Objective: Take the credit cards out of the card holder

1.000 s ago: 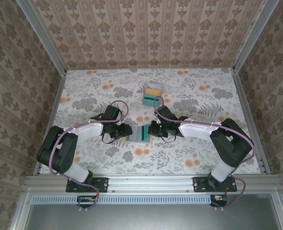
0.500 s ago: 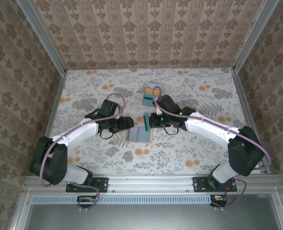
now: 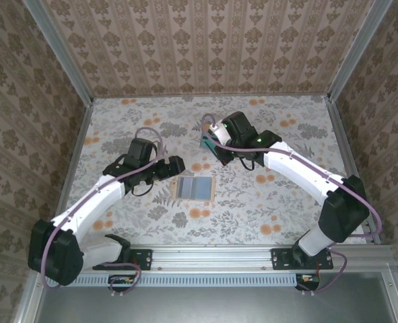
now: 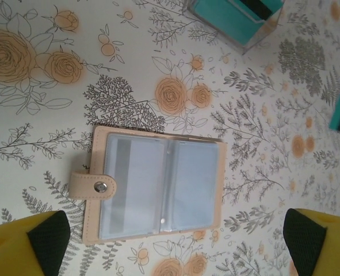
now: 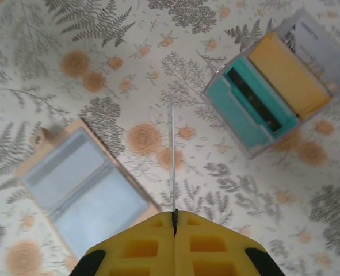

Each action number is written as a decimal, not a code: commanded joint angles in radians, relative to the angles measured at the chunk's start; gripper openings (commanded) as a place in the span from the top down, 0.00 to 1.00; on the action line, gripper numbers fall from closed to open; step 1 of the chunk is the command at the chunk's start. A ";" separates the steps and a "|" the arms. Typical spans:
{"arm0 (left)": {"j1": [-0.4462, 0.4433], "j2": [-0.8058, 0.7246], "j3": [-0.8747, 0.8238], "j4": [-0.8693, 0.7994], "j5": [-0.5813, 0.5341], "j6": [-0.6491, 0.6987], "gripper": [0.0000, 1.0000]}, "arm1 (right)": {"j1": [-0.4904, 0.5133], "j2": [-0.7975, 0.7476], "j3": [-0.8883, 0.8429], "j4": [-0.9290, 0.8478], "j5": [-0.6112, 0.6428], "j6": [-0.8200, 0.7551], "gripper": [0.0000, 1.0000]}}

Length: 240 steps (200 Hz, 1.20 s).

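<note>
Between the shut fingers of the right gripper, a teal credit card stood edge-on, pulled out of the card holder and carried beyond it toward the clear box of cards. Beside the holder, the left gripper had released and spread wide. The holder lay open, one pocket seemingly still filled.

1. The whole table is seen from high above and behind, from afar, facing down.
2. The holder is viewed closely, straight down, from the left wrist.
3. The same holder is shared, with the cards, in the close, downward right wrist view.
</note>
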 commanded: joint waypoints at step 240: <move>0.092 -0.178 -0.077 -0.111 -0.041 -0.031 0.00 | -0.065 0.518 0.409 -0.004 0.238 -0.574 1.00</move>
